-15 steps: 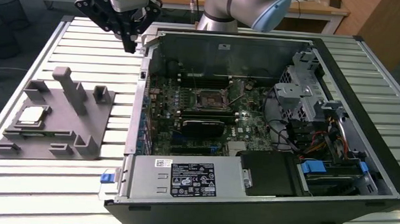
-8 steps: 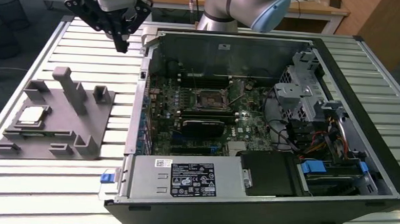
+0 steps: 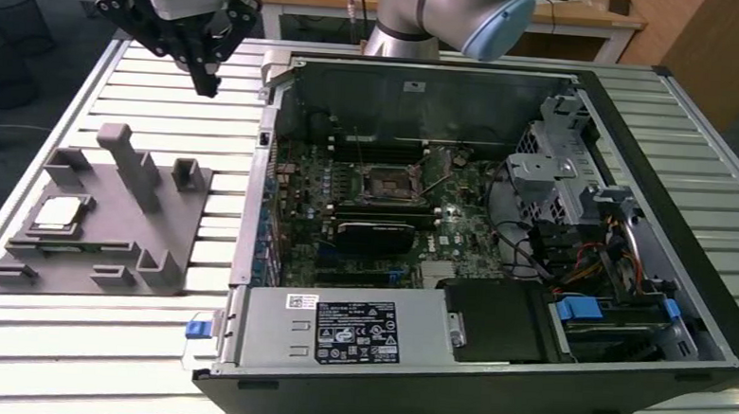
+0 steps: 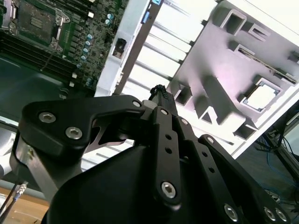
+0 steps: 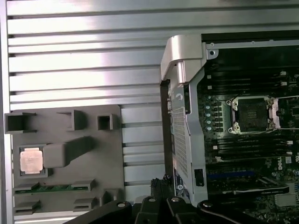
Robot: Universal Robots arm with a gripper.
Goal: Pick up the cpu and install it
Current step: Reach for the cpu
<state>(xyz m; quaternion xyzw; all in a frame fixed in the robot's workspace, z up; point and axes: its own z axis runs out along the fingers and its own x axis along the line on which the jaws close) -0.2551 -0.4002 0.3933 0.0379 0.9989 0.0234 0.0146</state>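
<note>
Over the slatted table (image 3: 160, 92), clear of its surface: gripper (image 3: 205, 83) pointing down, clenched to a single narrow tip, grasping nothing; hangs between two neighbours and touches neither; well apart from the tip, toward the exterior view's left and nearer that camera: cpu (image 3: 59, 212), lying flat with its pale silver face up, seated in a square recess of the grey fixture block (image 3: 152, 253), untouched; roughly between tip and cpu: the block's tallest post (image 3: 126, 152); much nearer the tip, toward the exterior view's right: corner wall of the open computer case (image 3: 271, 116); past that wall, on the green motherboard (image 3: 463, 226): black socket frame (image 3: 385, 181), dark centre exposed, well apart from the tip; appears in the first wrist view with cpu (image 5: 31, 160) off to one side and socket frame (image 5: 252, 112) off to the other.
</note>
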